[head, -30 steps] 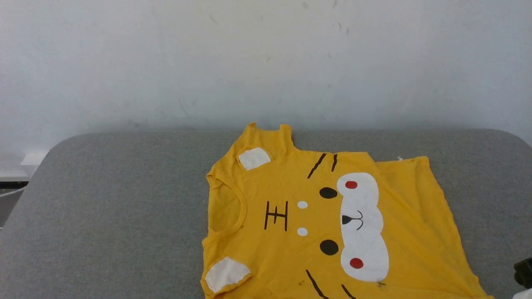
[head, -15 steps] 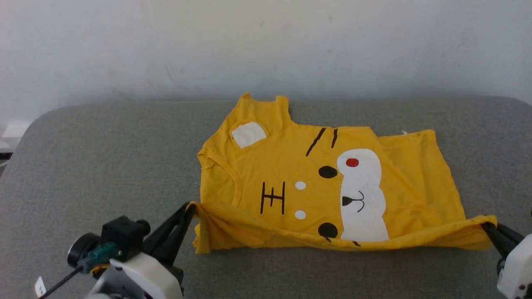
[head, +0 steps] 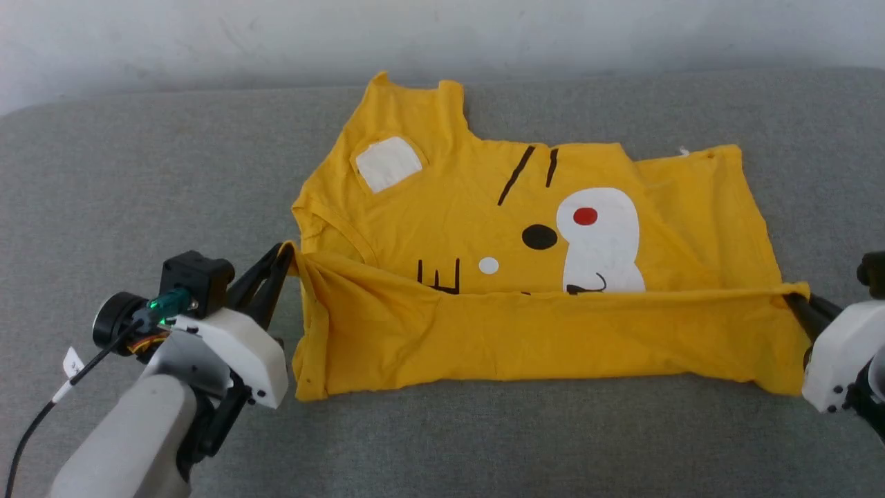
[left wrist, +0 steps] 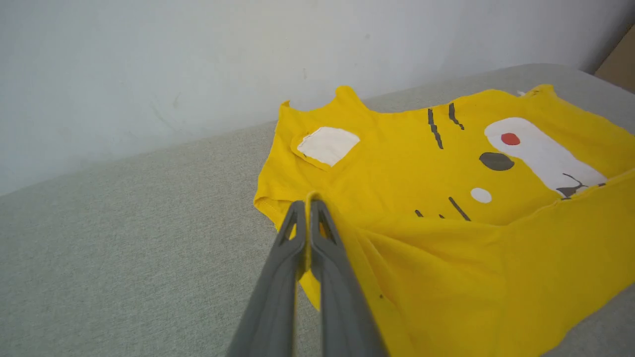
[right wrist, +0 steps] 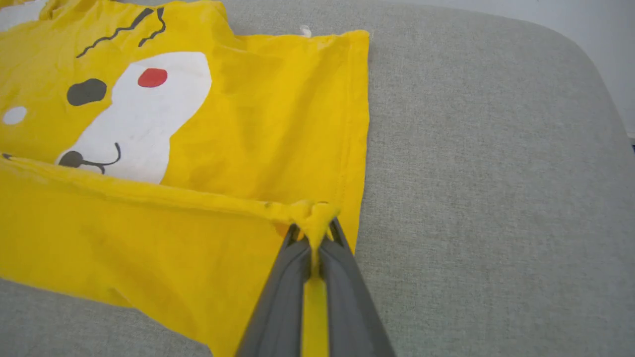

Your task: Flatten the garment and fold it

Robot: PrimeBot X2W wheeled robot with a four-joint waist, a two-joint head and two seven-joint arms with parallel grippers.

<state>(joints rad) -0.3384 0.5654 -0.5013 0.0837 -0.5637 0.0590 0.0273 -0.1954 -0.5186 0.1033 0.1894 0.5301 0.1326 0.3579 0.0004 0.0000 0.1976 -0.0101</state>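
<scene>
The yellow garment (head: 484, 207) lies print-up on the grey table (head: 138, 173), neck toward the left. Its near edge is lifted and carried over the printed face as a plain yellow flap (head: 539, 332). My left gripper (head: 289, 250) is shut on the flap's left corner, seen pinched in the left wrist view (left wrist: 308, 203). My right gripper (head: 794, 299) is shut on the flap's right corner, bunched cloth between its fingers (right wrist: 313, 218). The flap hides the lower half of the white muzzle (head: 600, 235) and the near sleeve.
A pale wall (head: 442, 28) runs behind the table's far edge. Bare grey surface lies left of the garment (left wrist: 124, 223) and right of it (right wrist: 496, 173). The far sleeve with a white patch (head: 387, 162) lies flat near the back edge.
Both grippers came into view holding the near edge and have carried it up and away, so the flap covers more of the print. The head camera tilted down.
</scene>
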